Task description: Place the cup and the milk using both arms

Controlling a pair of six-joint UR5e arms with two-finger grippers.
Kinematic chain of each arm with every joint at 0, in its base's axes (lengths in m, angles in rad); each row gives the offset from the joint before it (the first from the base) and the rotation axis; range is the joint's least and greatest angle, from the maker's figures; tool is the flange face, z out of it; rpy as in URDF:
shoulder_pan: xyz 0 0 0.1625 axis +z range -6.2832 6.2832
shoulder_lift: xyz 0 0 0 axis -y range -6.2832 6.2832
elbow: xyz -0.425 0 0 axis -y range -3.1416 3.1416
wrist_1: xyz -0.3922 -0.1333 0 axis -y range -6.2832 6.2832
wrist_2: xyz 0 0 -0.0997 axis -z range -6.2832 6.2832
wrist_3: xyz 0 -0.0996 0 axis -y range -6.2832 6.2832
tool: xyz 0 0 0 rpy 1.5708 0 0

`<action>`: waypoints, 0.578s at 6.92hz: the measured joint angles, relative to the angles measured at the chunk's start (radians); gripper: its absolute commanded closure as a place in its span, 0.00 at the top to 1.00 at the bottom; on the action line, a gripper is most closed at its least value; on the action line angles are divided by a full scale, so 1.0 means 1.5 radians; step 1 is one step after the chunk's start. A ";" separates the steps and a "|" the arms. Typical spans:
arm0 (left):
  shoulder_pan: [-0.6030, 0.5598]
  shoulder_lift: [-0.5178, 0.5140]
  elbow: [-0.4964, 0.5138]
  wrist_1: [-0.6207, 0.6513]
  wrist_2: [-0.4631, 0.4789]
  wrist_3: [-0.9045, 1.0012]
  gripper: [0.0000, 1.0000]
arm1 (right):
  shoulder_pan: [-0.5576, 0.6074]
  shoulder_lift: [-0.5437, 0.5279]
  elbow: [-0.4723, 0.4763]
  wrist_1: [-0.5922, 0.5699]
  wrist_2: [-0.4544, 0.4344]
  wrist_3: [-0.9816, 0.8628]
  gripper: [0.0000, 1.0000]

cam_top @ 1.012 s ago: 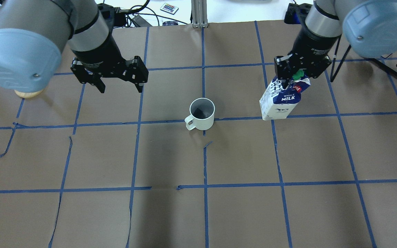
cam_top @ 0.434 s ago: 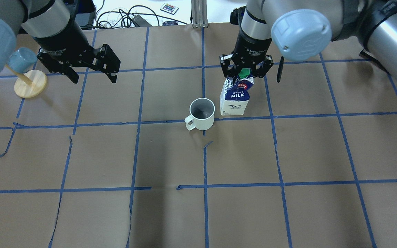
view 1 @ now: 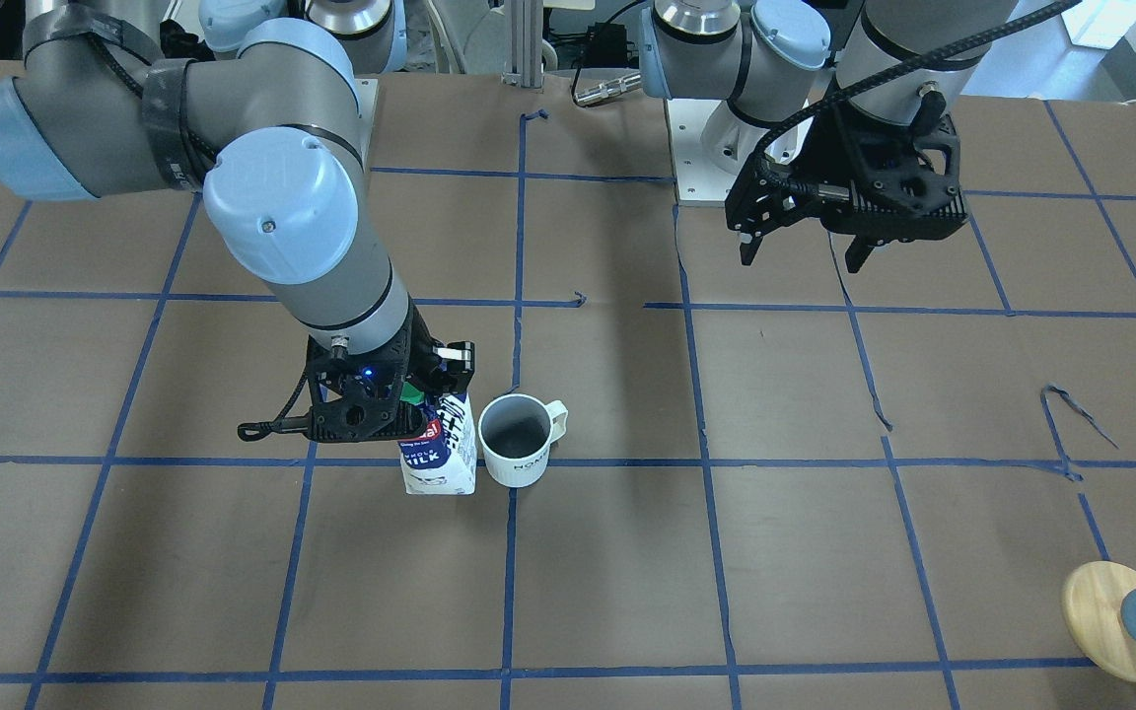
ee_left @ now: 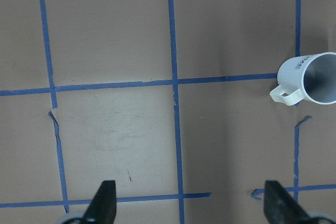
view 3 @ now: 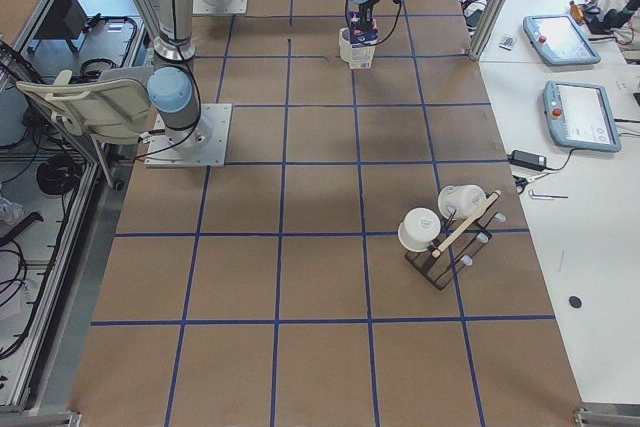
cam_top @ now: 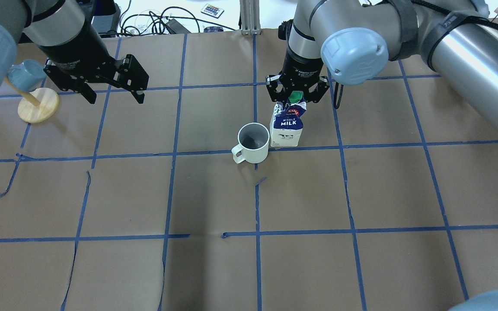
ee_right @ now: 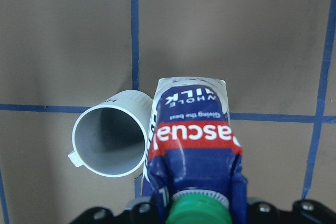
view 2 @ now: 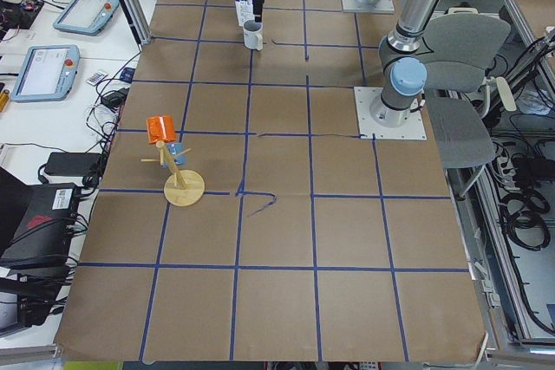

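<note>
Found milk (cam_top: 287, 129) upright on tabletop (cam_top: 361, 185) just beside cup (cam_top: 253, 143), right fingers (cam_top: 274, 94) clamped on its top, left fingers (ee_left: 105, 203) apart, empty. Best to open slowly, then rise straight up to avoid knocking milk into cup.

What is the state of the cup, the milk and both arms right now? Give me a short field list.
cup: upright on the table, empty, handle pointing away from the milk
milk: upright, close beside the cup; cannot tell if they touch; base at or just above the table
right gripper: shut on the milk's top
left gripper: open, empty, in the air, well apart from the cup
</note>
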 measured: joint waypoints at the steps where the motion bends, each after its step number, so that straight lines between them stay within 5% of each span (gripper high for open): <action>1: 0.000 0.000 0.000 0.000 0.000 -0.002 1.00 | 0.002 0.005 0.001 0.004 0.000 0.002 0.17; 3: 0.000 0.000 0.000 0.000 0.000 -0.004 1.00 | 0.009 0.009 0.007 0.005 0.000 0.005 0.23; 4: 0.000 0.000 0.000 0.001 0.000 -0.005 1.00 | 0.010 0.009 0.017 0.001 0.000 0.003 0.38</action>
